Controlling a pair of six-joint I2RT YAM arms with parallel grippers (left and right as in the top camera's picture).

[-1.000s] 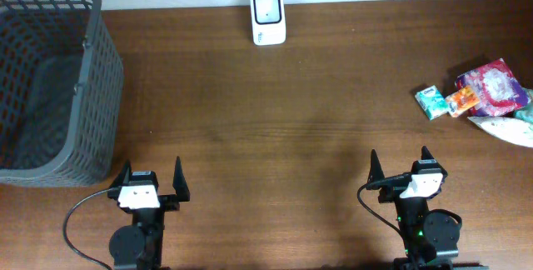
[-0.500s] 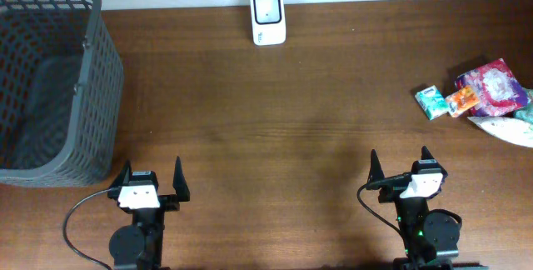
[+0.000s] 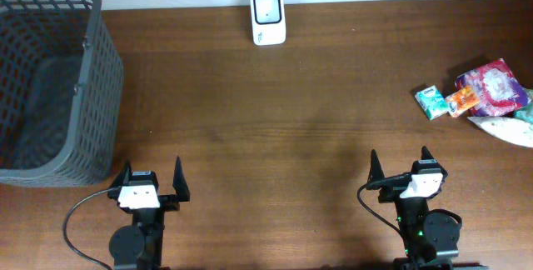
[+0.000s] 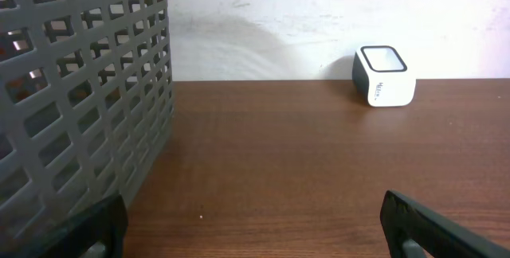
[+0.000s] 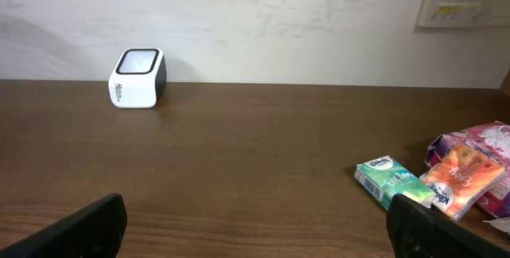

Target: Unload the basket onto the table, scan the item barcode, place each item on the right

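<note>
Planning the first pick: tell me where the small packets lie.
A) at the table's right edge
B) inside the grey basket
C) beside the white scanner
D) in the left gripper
A: the green packet, orange packet and pink pouch cluster at the table's right edge.

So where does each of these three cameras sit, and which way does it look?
Overhead: above the table, looking straight down; the left gripper and right gripper, both open, show at the near edge.
Left wrist: on the left arm, low, facing the wall past basket and scanner; its fingers show at the bottom corners.
Right wrist: on the right arm, low, facing the wall past scanner and packets; its fingers show likewise.
Shared: all three see the scanner.
</note>
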